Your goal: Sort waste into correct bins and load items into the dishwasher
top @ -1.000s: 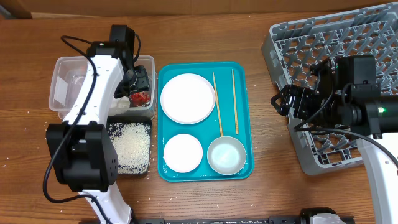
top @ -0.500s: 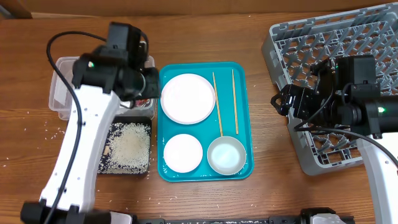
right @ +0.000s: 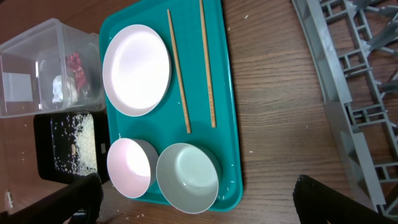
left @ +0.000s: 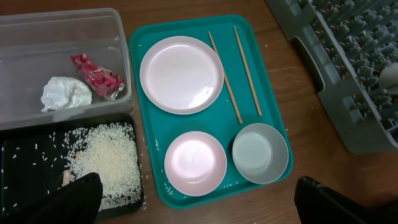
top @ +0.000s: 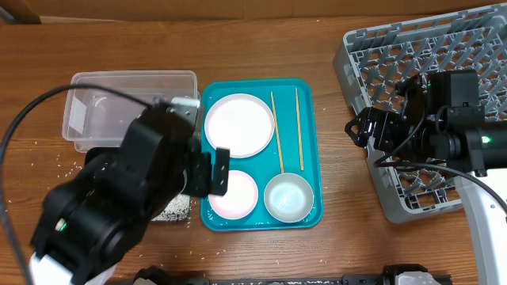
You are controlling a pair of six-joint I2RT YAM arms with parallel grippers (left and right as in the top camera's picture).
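Note:
The clear tub [left: 62,56] holds the red wrapper [left: 96,74] and the tissue wad [left: 65,93]. The black tray [left: 25,155] holds rice [left: 99,162]. The plate [top: 239,125], two bowls [top: 234,194] [top: 288,197] and two chopsticks [top: 276,131] [top: 299,127] lie on the teal tray [top: 310,95]. My left gripper [left: 196,186] is open and empty, high above the tray's front. My right gripper [right: 196,186] is open and empty, at the left edge of the grey rack [top: 428,55]. I cannot make out the cup.
My raised left arm [top: 119,214] hides the black tray from overhead. Loose rice grains lie on the table left of the tub [top: 59,162] and on the teal tray's front. A pale rounded thing [left: 388,76] shows in the rack.
My left arm has lifted away from the clear tub and swung up toward the front. The red wrapper now lies in the tub. The right arm has not moved.

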